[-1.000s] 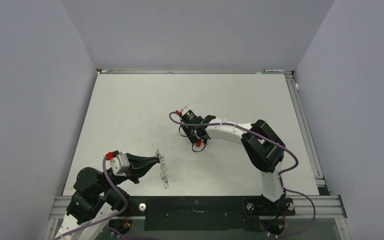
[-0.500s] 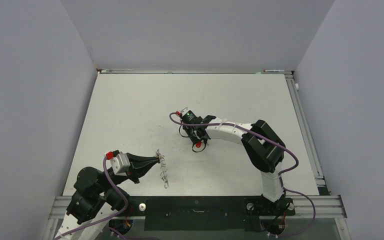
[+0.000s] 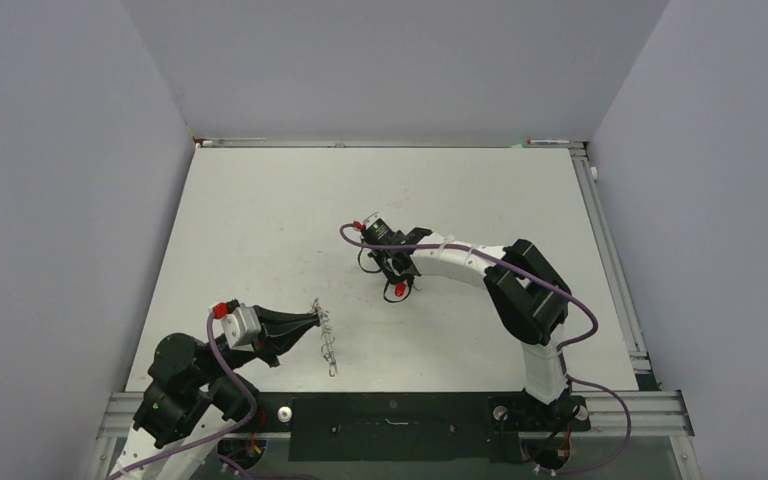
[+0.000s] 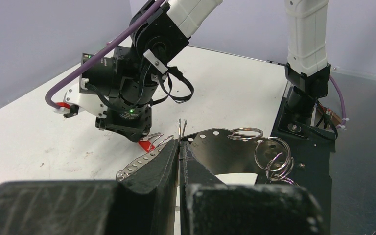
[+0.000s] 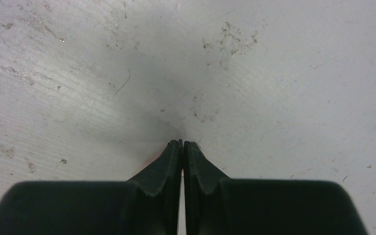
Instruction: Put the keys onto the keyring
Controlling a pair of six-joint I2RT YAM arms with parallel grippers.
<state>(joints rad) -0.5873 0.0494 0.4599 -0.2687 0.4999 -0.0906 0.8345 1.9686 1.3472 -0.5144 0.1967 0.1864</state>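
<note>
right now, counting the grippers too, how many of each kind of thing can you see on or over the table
grippers: 2, the left gripper and the right gripper
keyring: 1, pinched in the left gripper
red-tagged key: 1, under the right gripper
total: 4
</note>
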